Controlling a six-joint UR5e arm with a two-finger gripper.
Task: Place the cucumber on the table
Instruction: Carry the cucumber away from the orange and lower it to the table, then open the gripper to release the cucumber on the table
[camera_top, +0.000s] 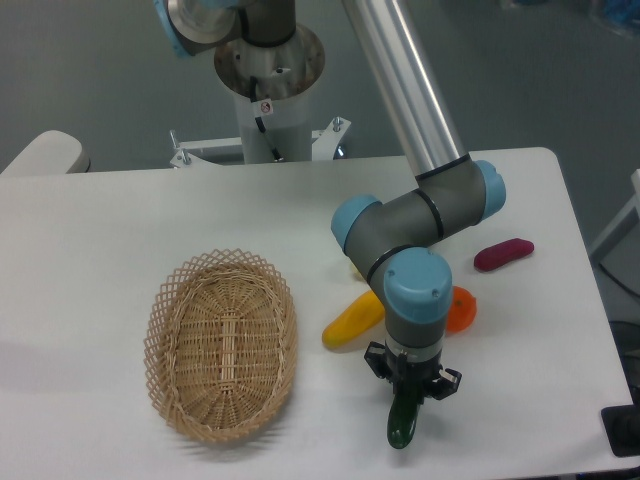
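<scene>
the gripper (408, 392) is clamped on the upper end of the cucumber (403, 422), fingers closed around it, with most of the green body sticking out below the fingers. the cucumber sits over the near edge region of the table (120, 220), to the right of the basket (222, 344) and just in front of the yellow vegetable (354, 319).

contact between the cucumber's lower tip and the tabletop cannot be confirmed from this view; no clear gap is visible, and the tip looks low.

step in hand, judged: lowering for release. to do it well, the arm should bring the cucumber down until its weight is on the surface, tilt it toward lying flat if possible, and only then part the fingers. releasing it while it is steep would likely let it tip and roll, possibly toward the near edge. the yellow vegetable is near on the left, so some clearance should be kept there.

orientation: the long axis runs roughly from the gripper toward the camera, with a slight lean left in the picture. the free end points at the near table edge; the held end is hidden in the fingers.
</scene>
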